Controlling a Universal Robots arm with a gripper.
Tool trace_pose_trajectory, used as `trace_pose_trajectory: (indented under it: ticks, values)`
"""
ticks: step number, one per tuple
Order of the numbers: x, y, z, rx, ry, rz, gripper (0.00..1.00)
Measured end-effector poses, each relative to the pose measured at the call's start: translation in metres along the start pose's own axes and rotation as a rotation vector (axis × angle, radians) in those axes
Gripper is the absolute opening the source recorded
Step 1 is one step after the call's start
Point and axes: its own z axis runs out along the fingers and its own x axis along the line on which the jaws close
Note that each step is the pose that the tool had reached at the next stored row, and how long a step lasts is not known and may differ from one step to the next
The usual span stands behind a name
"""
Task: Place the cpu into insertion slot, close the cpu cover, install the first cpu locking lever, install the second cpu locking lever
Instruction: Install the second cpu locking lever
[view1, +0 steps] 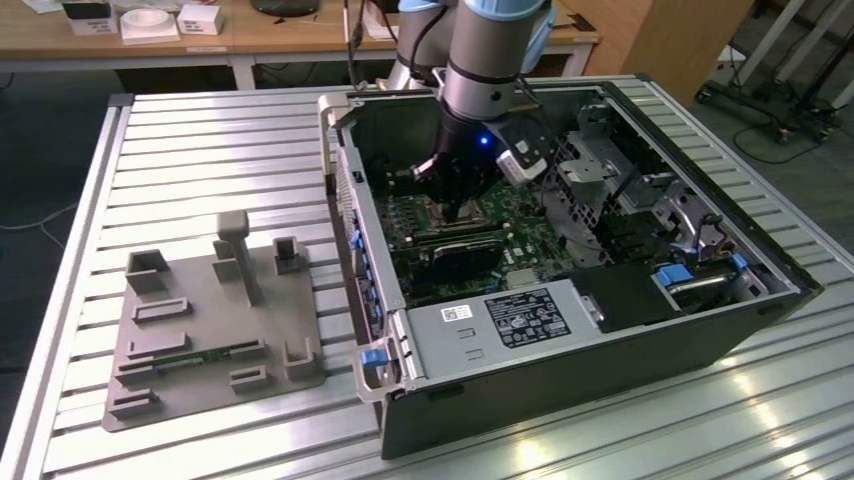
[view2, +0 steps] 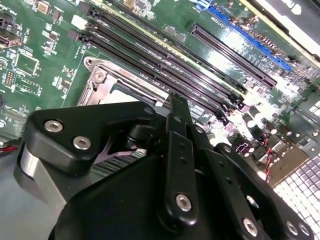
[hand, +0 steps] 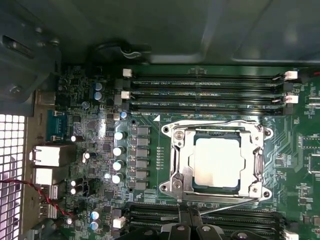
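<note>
In the first wrist view the cpu (hand: 216, 160) lies flat in the insertion slot (hand: 263, 192), its silvery top showing through the cut-out of the cpu cover (hand: 179, 165), which lies down over it. A thin wire locking lever (hand: 235, 206) runs slanted along the socket edge nearest my gripper (hand: 190, 216). The black fingers stand close together right at that lever, with nothing between them. In the second wrist view the gripper (view2: 178, 100) points at the socket's edge beside the cover (view2: 107, 75). In the exterior view the gripper (view1: 454, 200) reaches down into the open computer case (view1: 747, 330).
Long black memory slots (hand: 210, 92) flank the socket on both sides. Capacitors (hand: 119, 150) and rear ports (hand: 47, 155) stand nearby. Case walls, a drive cage (view1: 601, 170) and a power supply (view1: 507, 320) hem the arm in. A grey fixture tray (view1: 200, 330) lies on the exterior view's left.
</note>
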Motion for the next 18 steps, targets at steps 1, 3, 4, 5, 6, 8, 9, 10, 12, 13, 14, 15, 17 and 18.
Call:
trace_pose_trajectory:
  ticks: [1,3,4,5,6,8,9,10,12,13,14,15,17,18]
  values:
    - [0.0005,0.0,0.0005,0.0,0.0001,0.0,0.1]
    - [0.0019,0.0,0.0012,0.0001,0.0002,0.0,0.1]
    - [0.0027,0.0,0.0016,0.0001,0.0002,0.0,0.1]
    - [0.0036,0.0001,0.0019,0.0,0.0002,0.0,0.1]
    - [0.0043,0.0001,0.0022,0.0,0.0003,0.0,0.1]
    - [0.0059,0.0002,0.0028,0.0,0.0004,0.0,0.1]
    - [0.0067,0.0002,0.0032,-0.0001,0.0004,0.0,0.1]
    - [0.0075,0.0002,0.0035,0.0,0.0006,0.0,0.1]
    - [0.0091,0.0003,0.0043,0.0,0.0006,-0.001,0.1]
    - [0.01,0.0003,0.0047,0.0001,0.0007,-0.002,0.1]
    - [0.0109,0.0003,0.0053,-0.0001,0.0007,-0.003,0.1]
    - [0.0118,0.0004,0.006,0.0,0.0007,-0.005,0.1]
    - [0.0131,0.0004,0.0074,0.0001,0.0009,-0.009,0.1]
    - [0.0135,0.0004,0.0082,0.0001,0.001,-0.011,0.1]
